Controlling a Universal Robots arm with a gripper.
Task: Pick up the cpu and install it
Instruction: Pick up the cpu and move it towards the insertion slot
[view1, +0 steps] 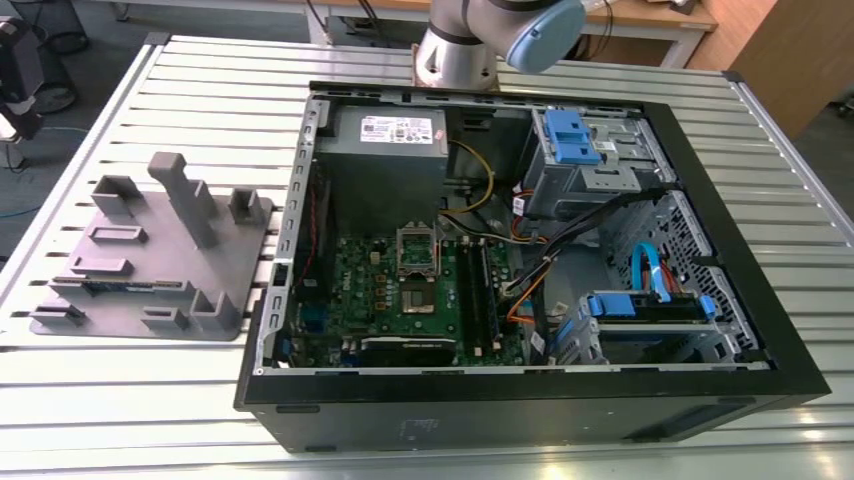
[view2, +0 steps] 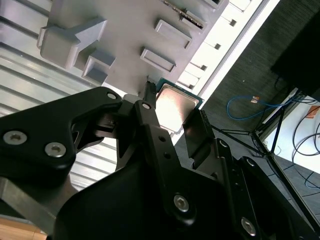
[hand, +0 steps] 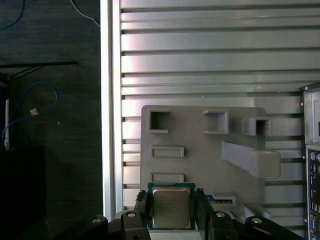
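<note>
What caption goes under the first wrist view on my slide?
The tool grips the shiny cpu above the grey plastic holder on the slatted table.

The cpu (hand: 171, 207) has a smooth, shiny metal top with a green rim. Beside it, the holder (hand: 200, 165) is matt grey plastic. The table (hand: 210, 60) under the holder is ribbed, brushed metal. The gripper (hand: 171, 215) has matt black fingers (hand: 141, 207).

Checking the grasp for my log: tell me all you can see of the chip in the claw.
The chip is a small flat square with a shiny silver metal top and a thin green rim. It sits between the claw's two black fingers, one against each opposite edge, held in the air above the grey holder on the slatted table.
</note>
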